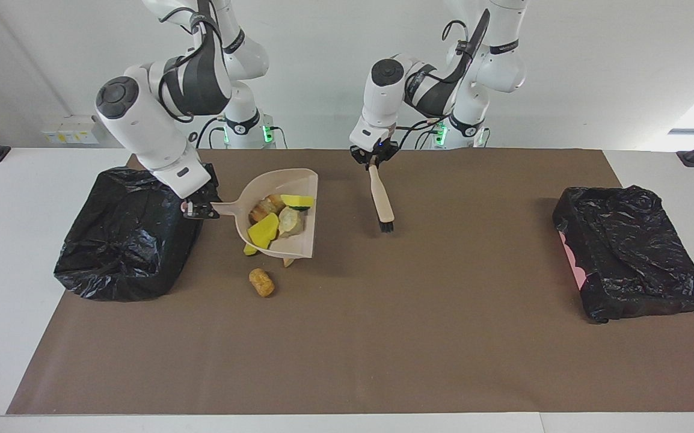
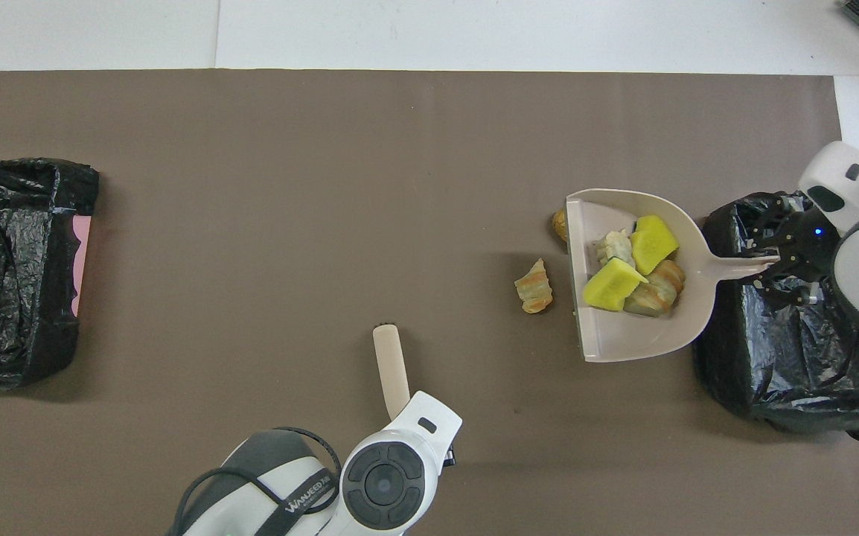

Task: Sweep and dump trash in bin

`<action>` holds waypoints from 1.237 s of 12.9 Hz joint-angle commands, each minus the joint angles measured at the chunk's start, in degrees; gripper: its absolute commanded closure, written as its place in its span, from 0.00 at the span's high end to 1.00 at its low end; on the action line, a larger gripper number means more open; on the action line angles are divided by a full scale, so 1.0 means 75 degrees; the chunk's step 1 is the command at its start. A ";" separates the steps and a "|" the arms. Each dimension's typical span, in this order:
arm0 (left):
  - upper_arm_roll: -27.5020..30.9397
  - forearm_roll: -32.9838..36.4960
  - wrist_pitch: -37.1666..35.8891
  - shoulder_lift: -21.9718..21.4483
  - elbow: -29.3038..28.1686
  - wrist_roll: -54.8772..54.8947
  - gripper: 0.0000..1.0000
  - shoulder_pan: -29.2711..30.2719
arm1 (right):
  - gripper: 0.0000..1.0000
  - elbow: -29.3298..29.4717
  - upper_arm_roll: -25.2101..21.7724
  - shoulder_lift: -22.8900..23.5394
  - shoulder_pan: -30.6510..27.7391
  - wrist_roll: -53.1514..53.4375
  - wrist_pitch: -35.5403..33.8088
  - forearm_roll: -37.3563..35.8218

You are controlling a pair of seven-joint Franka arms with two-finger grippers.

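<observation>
My right gripper point(image 1: 200, 210) is shut on the handle of the beige dustpan point(image 1: 300, 243), which hangs over the mat right beside the black-bagged bin point(image 1: 124, 240) at the right arm's end. Several pieces of trash point(image 1: 275, 219), yellow sponge chunks and tan lumps, lie in the pan point(image 2: 645, 335). On the mat, a tan lump point(image 1: 261, 282) lies loose. A yellow chunk point(image 1: 251, 249) and a bread piece point(image 2: 535, 286) lie partly under the pan. My left gripper point(image 1: 374, 159) is shut on the brush point(image 1: 381, 198), bristles hanging down over the mat's middle.
A second black-bagged bin point(image 1: 629, 252) sits at the left arm's end of the table, a pink patch on its side. The brown mat point(image 1: 383, 337) covers most of the table, with white table edge around it.
</observation>
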 commanded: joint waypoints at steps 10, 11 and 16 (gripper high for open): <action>0.0175 -0.0120 0.0532 -0.0119 -0.0419 0.0704 0.98 -0.0075 | 0.00 0.0105 0.0071 -0.0005 -0.2514 -0.1641 0.1415 -0.2371; 0.0175 -0.0120 0.0509 -0.0084 -0.0372 0.0855 1.00 0.0053 | 0.00 0.0082 0.0060 -0.0005 -0.2573 -0.1630 0.1556 -0.2664; 0.0233 0.0043 0.0040 -0.0025 0.0225 0.1547 1.00 0.0978 | 0.00 0.0070 0.0060 -0.0040 -0.2609 -0.1502 0.1662 -0.4444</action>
